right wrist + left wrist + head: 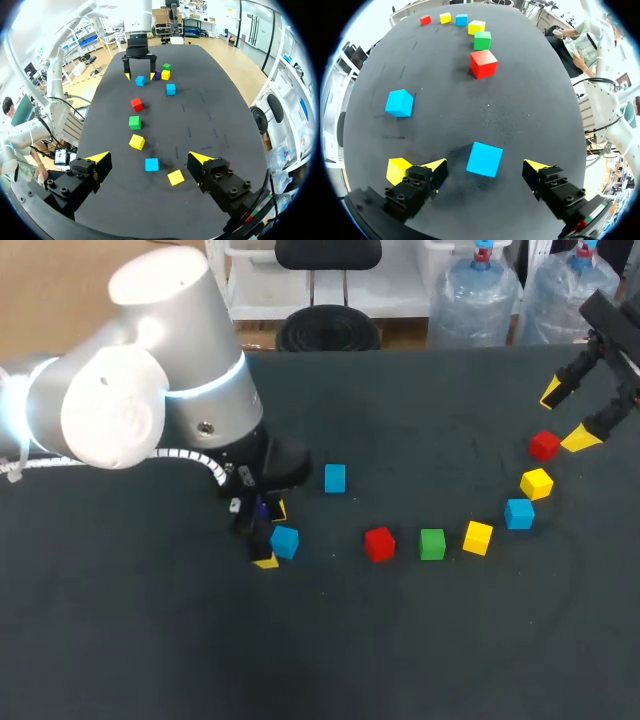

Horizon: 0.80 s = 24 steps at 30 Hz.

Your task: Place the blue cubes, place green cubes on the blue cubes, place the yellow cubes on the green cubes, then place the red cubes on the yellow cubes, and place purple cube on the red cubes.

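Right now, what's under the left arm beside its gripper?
Green cube, yellow cube and purple cube cluster there, seen from the right wrist. Overhead, the left arm hides them; whether they touch is unclear.

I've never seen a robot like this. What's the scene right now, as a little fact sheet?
left gripper: open, fingers either side of a blue cube, not touching it
right gripper: open, empty, over the right side of the table
second blue cube: lying apart, ahead of the left gripper
loose row: red cube, green cube, yellow cube, side by side
stacks: none seen yet
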Available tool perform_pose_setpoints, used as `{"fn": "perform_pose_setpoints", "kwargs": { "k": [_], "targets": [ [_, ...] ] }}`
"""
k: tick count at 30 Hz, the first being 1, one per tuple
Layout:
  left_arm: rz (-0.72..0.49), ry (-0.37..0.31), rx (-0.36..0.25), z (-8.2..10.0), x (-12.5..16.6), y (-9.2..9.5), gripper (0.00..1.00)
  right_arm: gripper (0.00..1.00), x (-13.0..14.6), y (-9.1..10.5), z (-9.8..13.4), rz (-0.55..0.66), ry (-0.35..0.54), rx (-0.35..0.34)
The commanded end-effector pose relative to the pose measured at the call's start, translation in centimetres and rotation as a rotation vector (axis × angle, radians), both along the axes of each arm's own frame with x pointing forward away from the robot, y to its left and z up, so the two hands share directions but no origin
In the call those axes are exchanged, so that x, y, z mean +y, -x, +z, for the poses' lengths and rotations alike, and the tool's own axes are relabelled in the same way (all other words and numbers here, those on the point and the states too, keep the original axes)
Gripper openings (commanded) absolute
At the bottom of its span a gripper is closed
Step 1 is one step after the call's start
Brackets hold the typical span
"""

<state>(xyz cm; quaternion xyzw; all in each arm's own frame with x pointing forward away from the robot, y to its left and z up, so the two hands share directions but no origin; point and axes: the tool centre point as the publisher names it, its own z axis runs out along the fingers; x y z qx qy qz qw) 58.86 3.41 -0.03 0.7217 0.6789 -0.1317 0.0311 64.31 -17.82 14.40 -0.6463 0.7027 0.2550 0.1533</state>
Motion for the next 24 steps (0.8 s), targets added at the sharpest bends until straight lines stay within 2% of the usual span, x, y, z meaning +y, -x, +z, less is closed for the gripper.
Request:
{"fn": "perform_pose_setpoints", "kwargs": {
  "k": [1, 3, 5, 6, 9, 17, 19, 21, 22, 23, 24],
  "targets": [
    [0.001, 0.005, -0.001, 0.13, -0.01, 0.06, 0.85, 1.0, 0.01, -0.08, -0.04, 0.001, -0.001, 0.001],
    [0.002, 0.008, -0.001, 0.16, -0.13, 0.14, 0.75, 1.0, 0.01, -0.08, -0.04, 0.001, -0.001, 0.001],
    [0.002, 0.01, 0.0, 0.11, -0.24, 0.23, 0.54, 1.0, 0.01, -0.08, -0.04, 0.001, -0.001, 0.001],
    [0.003, 0.012, 0.001, 0.08, -0.28, 0.26, 0.48, 1.0, 0.01, -0.08, -0.04, 0.001, -0.001, 0.001],
    [0.003, 0.013, 0.005, -0.03, -0.36, 0.3, 0.43, 1.0, 0.01, -0.08, -0.04, 0.001, -0.001, 0.001],
    [0.005, 0.014, 0.009, -0.08, -0.44, 0.27, 0.44, 1.0, 0.01, -0.08, -0.04, 0.001, -0.001, 0.001],
    [0.007, 0.017, 0.009, -0.05, -0.44, 0.22, 0.42, 1.0, 0.01, -0.08, -0.04, 0.001, -0.001, 0.001],
    [0.011, 0.021, 0.007, 0.0, -0.46, 0.16, 0.32, 1.0, 0.01, -0.08, -0.04, 0.001, -0.001, 0.001],
    [0.013, 0.023, 0.007, 0.03, -0.47, 0.13, 0.23, 1.0, 0.01, -0.08, -0.04, 0.001, -0.001, 0.001],
    [0.014, 0.026, 0.006, 0.08, -0.5, 0.12, 0.07, 1.0, 0.01, -0.08, -0.04, 0.001, -0.001, 0.001],
    [0.015, 0.029, 0.006, 0.13, -0.52, 0.1, 0.0, 1.0, 0.01, -0.08, -0.04, 0.001, -0.001, 0.001]
  ]
}}
